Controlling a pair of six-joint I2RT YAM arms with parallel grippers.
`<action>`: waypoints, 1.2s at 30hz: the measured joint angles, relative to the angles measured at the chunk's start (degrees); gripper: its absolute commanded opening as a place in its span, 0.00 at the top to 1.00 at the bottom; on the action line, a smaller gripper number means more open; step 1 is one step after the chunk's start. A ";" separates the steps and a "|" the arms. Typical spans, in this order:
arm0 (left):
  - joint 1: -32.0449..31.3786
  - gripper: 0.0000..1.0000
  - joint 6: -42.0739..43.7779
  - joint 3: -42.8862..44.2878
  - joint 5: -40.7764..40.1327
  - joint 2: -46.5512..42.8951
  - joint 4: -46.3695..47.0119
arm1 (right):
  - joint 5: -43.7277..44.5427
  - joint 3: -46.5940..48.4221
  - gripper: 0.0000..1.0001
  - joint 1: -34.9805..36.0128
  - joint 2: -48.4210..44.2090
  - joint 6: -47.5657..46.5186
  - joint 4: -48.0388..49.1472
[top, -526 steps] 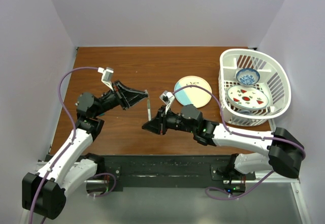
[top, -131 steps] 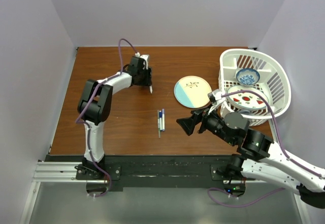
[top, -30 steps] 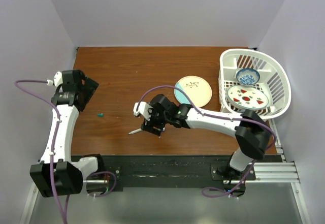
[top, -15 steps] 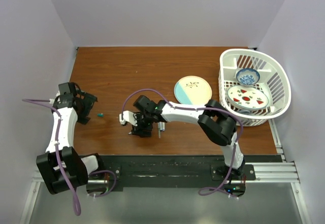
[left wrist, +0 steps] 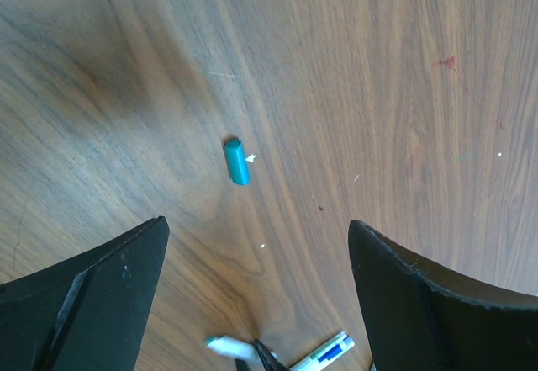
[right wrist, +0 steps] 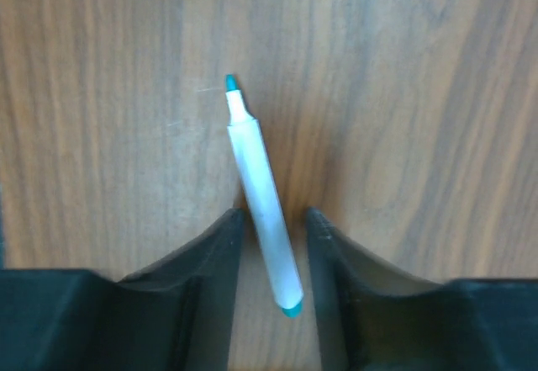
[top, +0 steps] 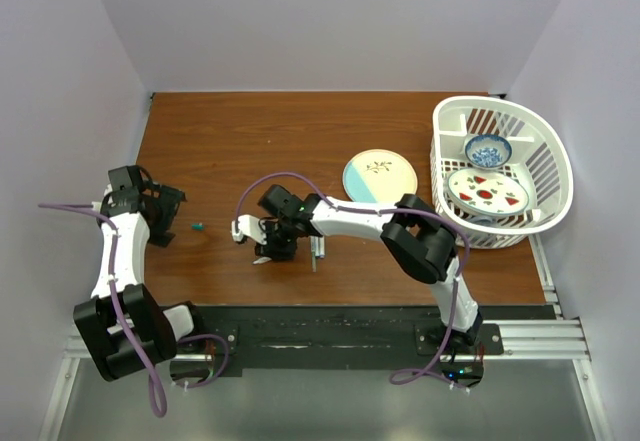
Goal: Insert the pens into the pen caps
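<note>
Left arm (top: 110, 253) and right arm (top: 355, 219) have white links, black joints, purple cables.

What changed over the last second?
The right gripper slid left over the uncapped pen and narrowed its jaws around it, not yet clamped. The left gripper came nearer the green cap, open. Cap, two capped pens, plate and basket stayed put.

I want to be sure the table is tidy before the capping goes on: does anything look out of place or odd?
One pen lies uncapped, green tip bare, between the jaws of the right gripper. A green cap lies alone off to its left, below the open left gripper. Nothing looks spilled or broken.
</note>
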 measured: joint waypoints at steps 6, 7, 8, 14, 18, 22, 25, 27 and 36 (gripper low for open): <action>0.00 0.12 -0.15 0.00 -0.52 -0.96 -0.04 | 1.49 0.26 1.00 0.07 0.07 1.18 -0.15; 0.00 0.13 -0.15 0.00 -0.55 -1.29 -0.02 | 1.75 0.02 1.00 0.17 -0.15 1.57 0.04; 0.02 0.14 -0.13 0.00 -0.57 -1.73 0.00 | 2.27 -0.70 1.00 0.39 -0.50 2.21 0.83; 0.04 0.22 -1.11 -0.46 -0.72 -3.72 0.66 | 3.74 -8.79 1.00 1.60 -6.05 11.61 5.62; -0.24 0.25 -1.95 -1.11 -0.66 -3.54 1.11 | 5.55 -13.22 1.00 1.97 -11.17 19.19 8.50; -2.12 0.32 -3.58 -1.11 -0.87 -1.22 1.18 | 7.91 -17.55 1.00 1.97 -18.47 26.03 12.92; -3.61 0.38 -4.68 -1.11 -0.87 1.95 1.18 | 9.42 -20.55 1.00 1.90 -23.50 30.05 15.93; -4.42 0.40 -5.49 -1.11 -1.09 4.00 1.11 | 10.51 -22.14 1.00 1.92 -26.05 31.85 17.09; -10.67 0.41 -7.45 -0.09 -4.52 9.42 -1.31 | 16.09 -29.88 1.00 1.92 -35.91 35.56 19.61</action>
